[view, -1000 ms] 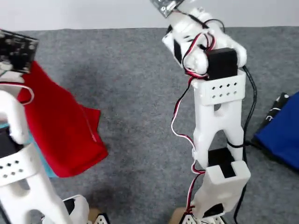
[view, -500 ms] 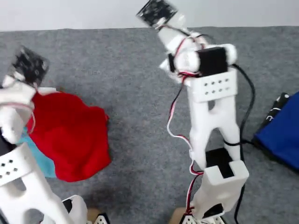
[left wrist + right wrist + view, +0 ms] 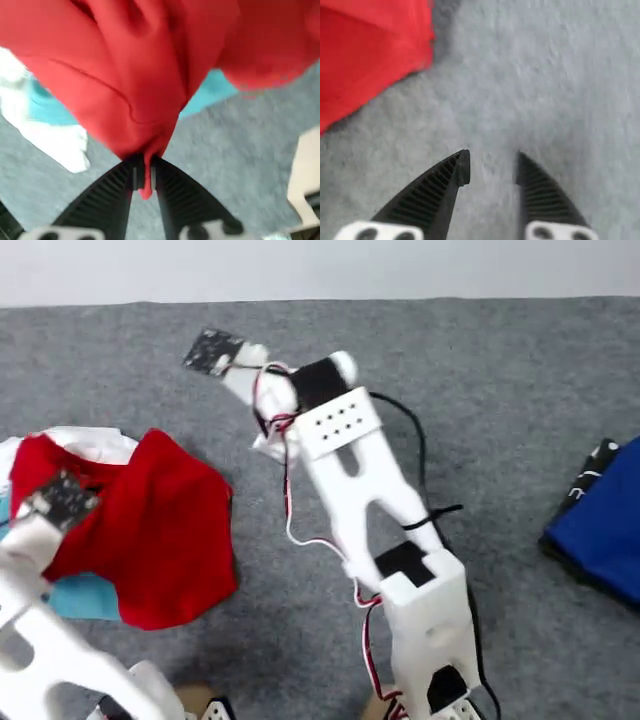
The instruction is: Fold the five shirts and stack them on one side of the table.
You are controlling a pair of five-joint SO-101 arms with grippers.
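A crumpled red shirt [image 3: 150,525] lies at the left of the grey table, on top of a light blue shirt [image 3: 85,597] and a white shirt [image 3: 92,443]. My left gripper [image 3: 144,174] is shut on a pinched fold of the red shirt [image 3: 140,75], with light blue cloth [image 3: 212,94] and white cloth [image 3: 60,145] beneath. My right gripper [image 3: 491,169] stands open just above bare grey cloth, and the edge of the red shirt [image 3: 365,55] lies a short way ahead of it. A dark blue shirt [image 3: 605,525] lies at the right edge.
The right arm [image 3: 350,480] leans across the middle of the table toward the pile. The left arm [image 3: 40,640] stands at the front left corner. A small black object [image 3: 600,458] lies beside the dark blue shirt. Bare grey table [image 3: 500,370] stretches at the back and right.
The left arm has come down and the hanging red shirt now lies in a crumpled heap on the pile. The right arm has swung left and down toward the red shirt.
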